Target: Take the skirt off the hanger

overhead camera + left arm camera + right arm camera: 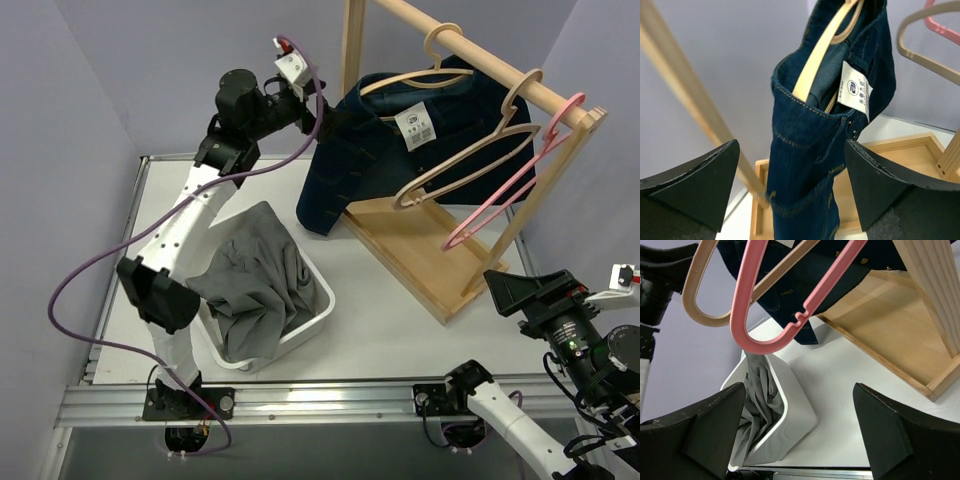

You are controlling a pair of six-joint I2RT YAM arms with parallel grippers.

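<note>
Left wrist view shows the denim skirt (810, 150) on its wooden hanger (815, 60) beside the rack (685, 85) post, hem cut off. The left gripper (791, 145) is spread and empty, and contact with the skirt is unclear. The top view places the right gripper (503, 287), likewise released, near the rack's base.

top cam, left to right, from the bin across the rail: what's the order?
white bin with grey cloth in it → denim skirt on its hanger → empty wooden hanger → pink hanger
</note>
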